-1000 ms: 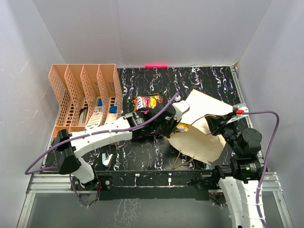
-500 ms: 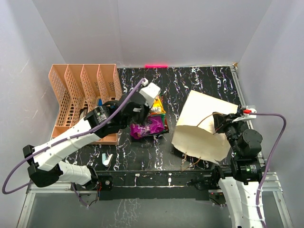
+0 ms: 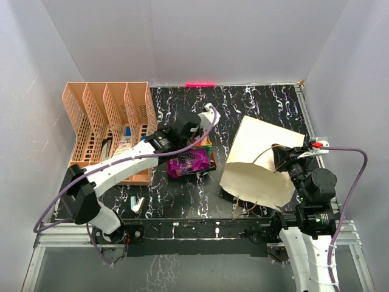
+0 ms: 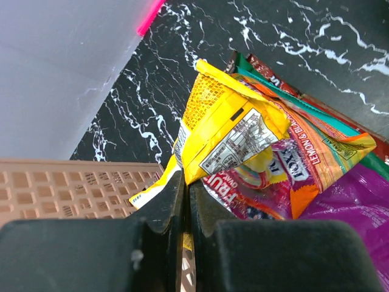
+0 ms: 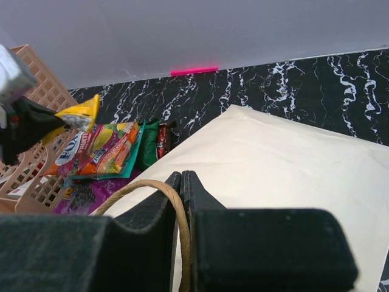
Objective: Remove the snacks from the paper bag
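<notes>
The cream paper bag (image 3: 258, 164) lies on its side at the right of the black table; it also shows in the right wrist view (image 5: 273, 158). My right gripper (image 3: 281, 159) is shut on its brown cord handle (image 5: 177, 210). Several snacks lie piled left of the bag: a purple packet (image 3: 188, 163), an orange-purple fruit packet (image 4: 298, 167) and a dark green one (image 5: 146, 143). My left gripper (image 3: 197, 137) hangs over the pile, shut on the edge of a yellow packet (image 4: 225, 128), which also shows in the right wrist view (image 5: 79, 112).
The peach lattice file rack (image 3: 103, 121) stands at the left, close beside the left gripper, with stationery pieces in it. A small white piece (image 3: 138, 204) lies near the front edge. Grey walls close in the back and sides.
My left gripper has drawn back from the bag's mouth to the left with the yellow packet and now hangs over the snack pile. The bag has shifted slightly; my right gripper keeps the handle.
</notes>
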Robot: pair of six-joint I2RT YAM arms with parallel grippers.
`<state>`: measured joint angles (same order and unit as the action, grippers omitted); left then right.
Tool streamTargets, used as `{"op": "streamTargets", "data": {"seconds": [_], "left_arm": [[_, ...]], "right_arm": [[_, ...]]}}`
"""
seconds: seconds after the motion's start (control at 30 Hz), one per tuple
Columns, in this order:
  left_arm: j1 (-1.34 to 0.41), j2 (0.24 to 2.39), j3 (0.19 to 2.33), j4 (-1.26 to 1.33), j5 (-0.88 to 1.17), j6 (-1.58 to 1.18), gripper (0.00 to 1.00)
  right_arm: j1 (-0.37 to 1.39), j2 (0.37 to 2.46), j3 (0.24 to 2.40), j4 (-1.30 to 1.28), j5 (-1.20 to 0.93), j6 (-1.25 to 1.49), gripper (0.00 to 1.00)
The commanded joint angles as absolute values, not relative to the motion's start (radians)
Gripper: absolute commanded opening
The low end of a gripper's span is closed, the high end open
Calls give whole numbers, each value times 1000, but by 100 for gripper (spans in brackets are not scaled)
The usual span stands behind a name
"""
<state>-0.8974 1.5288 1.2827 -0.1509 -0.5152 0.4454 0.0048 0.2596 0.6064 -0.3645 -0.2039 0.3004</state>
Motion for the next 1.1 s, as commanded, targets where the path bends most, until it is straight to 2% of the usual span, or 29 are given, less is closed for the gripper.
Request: {"op": "streamTargets", "data": {"seconds": [0.0,0.1,0.27,0.6,0.73,0.9,1.07], "left_arm": [[-887,1559,1246,3,-526,534,0],[-881,1579,1174,81,-527,565,0],[-874,1617,1143,61,-530,552,0],[-873,1634,1181,-35,-463,423,1],[-873,1602,1193,-79,-448,398,16],[-874,1523,1251,-168,-425,353,44],[-873,1379,1273,-248,-332,250,58]], "right_arm": [[3,250,621,-311,-230,311,8],[3,252,621,-308,-248,308,8],[3,255,619,-304,-257,307,8],[3,252,615,-300,-273,307,8],[3,251,615,-300,-279,306,8],[3,259,617,-300,-284,306,8],[3,269,621,-300,-291,304,8]]}}
